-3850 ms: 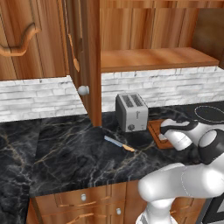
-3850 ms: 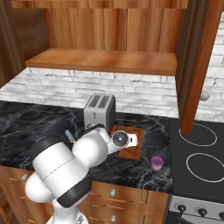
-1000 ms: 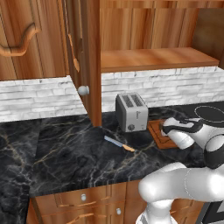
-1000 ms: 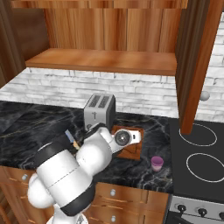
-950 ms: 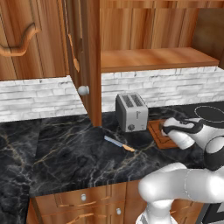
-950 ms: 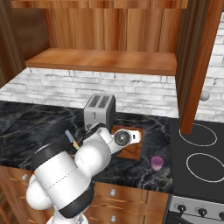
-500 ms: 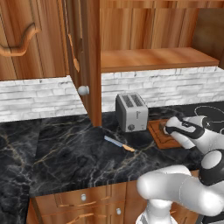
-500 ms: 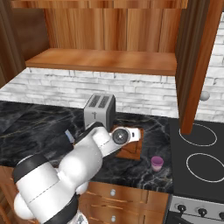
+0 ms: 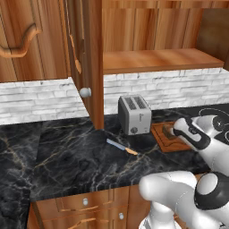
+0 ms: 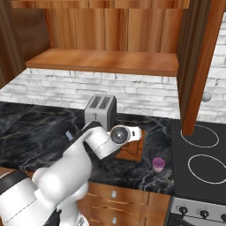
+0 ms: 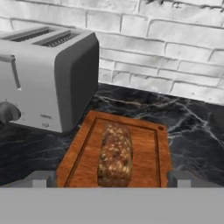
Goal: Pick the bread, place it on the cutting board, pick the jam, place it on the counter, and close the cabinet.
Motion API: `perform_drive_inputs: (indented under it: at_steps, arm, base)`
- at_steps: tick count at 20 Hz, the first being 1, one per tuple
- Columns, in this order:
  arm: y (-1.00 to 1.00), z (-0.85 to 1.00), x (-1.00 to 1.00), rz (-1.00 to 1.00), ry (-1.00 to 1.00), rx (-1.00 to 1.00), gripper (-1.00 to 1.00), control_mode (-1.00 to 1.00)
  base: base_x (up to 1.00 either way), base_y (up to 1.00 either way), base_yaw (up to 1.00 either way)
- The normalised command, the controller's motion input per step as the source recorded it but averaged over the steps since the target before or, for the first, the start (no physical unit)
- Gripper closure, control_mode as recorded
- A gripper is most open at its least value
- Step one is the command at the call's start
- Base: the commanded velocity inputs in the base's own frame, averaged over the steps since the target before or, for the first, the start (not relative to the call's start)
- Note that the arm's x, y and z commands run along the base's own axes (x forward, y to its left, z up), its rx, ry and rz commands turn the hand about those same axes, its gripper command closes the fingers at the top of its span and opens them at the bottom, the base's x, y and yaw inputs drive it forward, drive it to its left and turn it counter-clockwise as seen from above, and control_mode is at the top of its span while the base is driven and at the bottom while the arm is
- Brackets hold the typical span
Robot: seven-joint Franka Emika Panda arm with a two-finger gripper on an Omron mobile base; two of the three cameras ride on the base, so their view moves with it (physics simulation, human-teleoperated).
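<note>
- Gripper (image 11: pixel 112 177) stands wide open, holding nothing; in the hand view its two tips sit apart at the bottom, one to each side of the bread (image 11: pixel 115 154).
- Bread lies flat along the middle of the board (image 11: pixel 144 146), free of both fingers, with the toaster (image 11: pixel 46 76) just beside the board's left edge.
- Over the last second the jaws have spread slightly and the hand (image 9: pixel 190 132) has drawn back from the board (image 9: pixel 166 138) in the left base view, so the loaf has been released.
- Judged from this, the first half of the task looks done.
- Jam (image 10: pixel 158 164) stands on the counter (image 10: pixel 39 132) near the board, well clear of the arm.
- Cabinet door (image 9: pixel 87 58) hangs open, its knob (image 9: pixel 85 92) facing out; closing it appears to be what remains.
</note>
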Motion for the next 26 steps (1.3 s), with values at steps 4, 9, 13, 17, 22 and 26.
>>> perform_drive_inputs:
  at_steps: [4,9,13,17,22,26]
  arm:
    - [0.00,0.30,-0.36,0.00,0.00,0.00,-1.00,-1.00]
    - [0.00,0.24,-0.37,0.00,0.00,0.00,-1.00,-1.00]
    - [0.00,0.13,-0.40,0.00,0.00,0.00,-1.00,-1.00]
    - [0.00,0.10,-0.38,0.00,0.00,0.00,-1.00,-1.00]
    - [0.00,0.19,-0.22,0.00,0.00,0.00,-1.00,-1.00]
    - [0.00,0.20,-0.17,0.00,-0.01,0.00,-1.00,-1.00]
  base:
    - [0.00,0.00,0.00]
    - [0.00,0.00,0.00]
    - [0.00,0.00,0.00]
    - [0.00,0.00,0.00]
    - [0.00,0.00,0.00]
    - [0.00,0.00,0.00]
